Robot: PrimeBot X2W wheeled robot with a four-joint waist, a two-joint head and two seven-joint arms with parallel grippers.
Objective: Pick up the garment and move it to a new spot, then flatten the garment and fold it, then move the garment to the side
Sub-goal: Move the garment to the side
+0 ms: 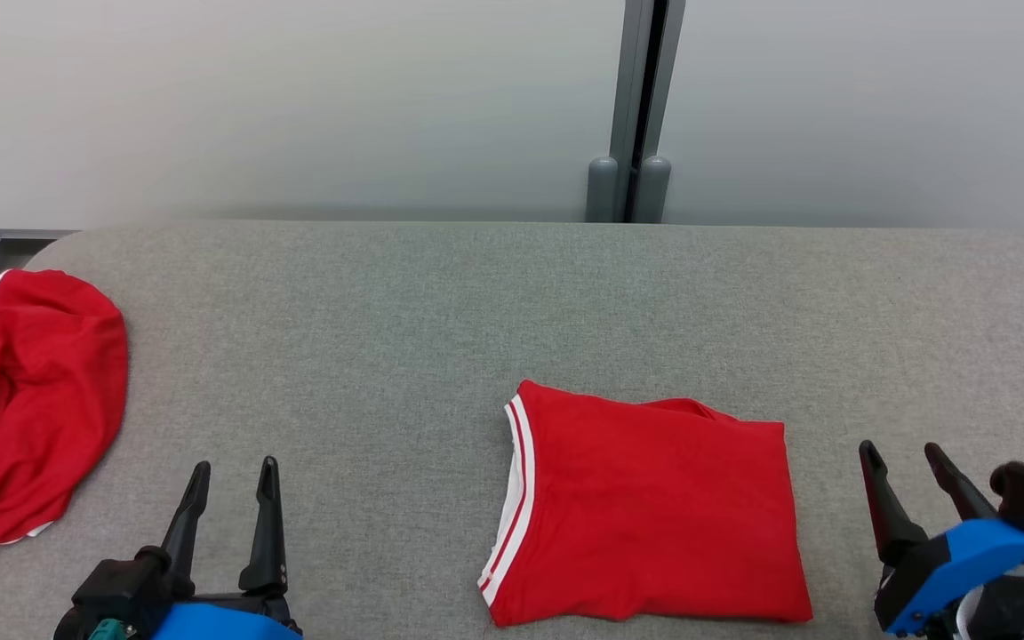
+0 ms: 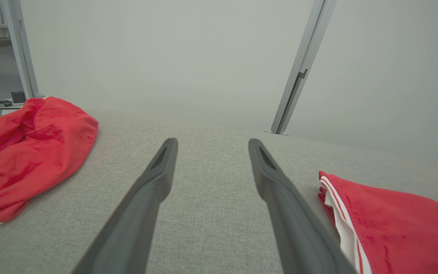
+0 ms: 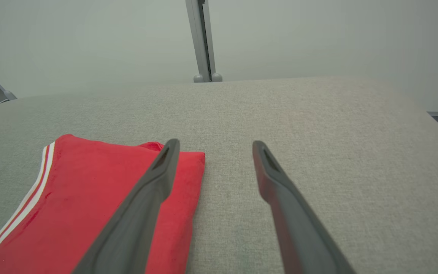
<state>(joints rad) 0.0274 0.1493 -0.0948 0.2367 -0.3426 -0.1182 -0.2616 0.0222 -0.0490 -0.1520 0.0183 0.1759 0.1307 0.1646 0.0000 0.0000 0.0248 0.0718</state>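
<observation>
Grey fabric table (image 1: 441, 302), pale wall (image 1: 299, 98), grey metal post (image 1: 641, 107)

Found the table (image 1: 388, 302) covered in matt grey woven cloth, faintly rough. Saw soft, matt red knit cloth in the folded garment (image 1: 654, 516), with smoother white trim. Noted the same matt red cloth in the crumpled garment (image 1: 23, 391). Judged the fingers of the left gripper (image 1: 235, 464) and right gripper (image 1: 901, 449) smooth dark matt plastic, the blue housing (image 1: 965, 551) slightly glossy plastic, and the post (image 1: 641, 107) smooth grey metal.

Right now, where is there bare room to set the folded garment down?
Widest: between the crumpled garment at the left edge and the folded garment. Also the strip behind it toward the wall, and the patch ahead of the right gripper. Crowded: far left.
</observation>
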